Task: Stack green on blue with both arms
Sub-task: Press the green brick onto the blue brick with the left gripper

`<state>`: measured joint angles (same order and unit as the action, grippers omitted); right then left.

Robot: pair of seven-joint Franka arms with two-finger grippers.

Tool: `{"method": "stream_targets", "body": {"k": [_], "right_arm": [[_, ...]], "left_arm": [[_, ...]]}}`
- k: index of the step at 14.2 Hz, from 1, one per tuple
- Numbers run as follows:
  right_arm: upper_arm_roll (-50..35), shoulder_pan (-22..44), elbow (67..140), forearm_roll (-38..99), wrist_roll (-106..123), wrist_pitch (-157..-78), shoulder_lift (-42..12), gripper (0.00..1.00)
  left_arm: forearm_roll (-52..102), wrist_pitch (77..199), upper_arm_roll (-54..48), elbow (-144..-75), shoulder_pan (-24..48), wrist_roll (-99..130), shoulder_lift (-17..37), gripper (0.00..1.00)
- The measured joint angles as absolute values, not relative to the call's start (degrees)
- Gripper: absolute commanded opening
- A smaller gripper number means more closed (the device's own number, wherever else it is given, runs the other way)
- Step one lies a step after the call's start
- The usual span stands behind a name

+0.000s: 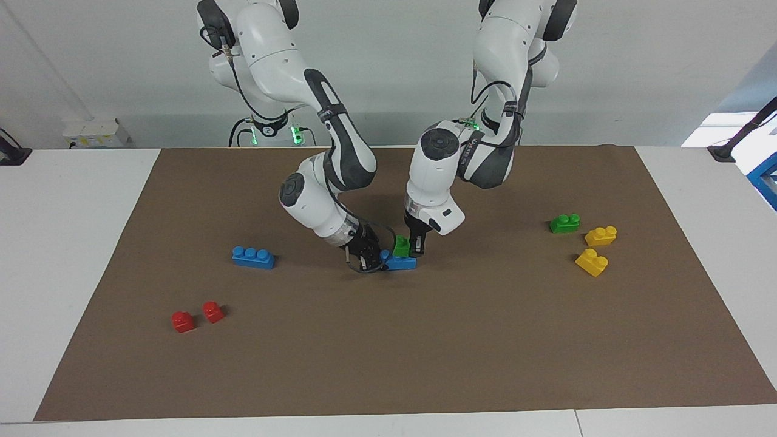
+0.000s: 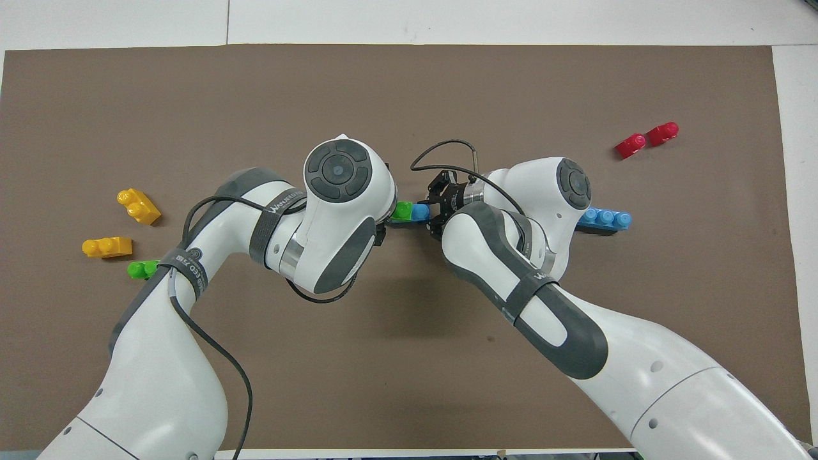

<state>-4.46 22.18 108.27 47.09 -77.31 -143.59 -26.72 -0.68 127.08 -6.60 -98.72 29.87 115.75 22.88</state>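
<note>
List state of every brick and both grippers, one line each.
left gripper: shut on green brick
green brick: just above the held blue brick
right gripper: shut on blue brick
blue brick: on mat, gripped at one end
second blue brick: loose
second green brick: loose

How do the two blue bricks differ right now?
The blue brick at mid-mat is clamped at one end by the right gripper; the other blue brick, toward the right arm's end, lies free. The held one has a green brick just above it, gripped by the left gripper; the free one's three studs are bare. Both are the same long blue shape.
</note>
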Motion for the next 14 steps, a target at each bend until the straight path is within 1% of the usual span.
{"method": "stream_targets", "body": {"k": [8,14], "right_arm": [[-4.5,22.2,108.6,48.6,-76.0,-144.4,-26.8,0.0],[-4.5,22.2,108.6,48.6,-76.0,-144.5,-26.8,0.0]], "left_arm": [[-3.1,128.8,-6.8,-99.2,30.1,117.9,23.2,0.0],[-5.0,132.1,-6.8,-101.0,30.5,119.9,23.8,0.0]]}}
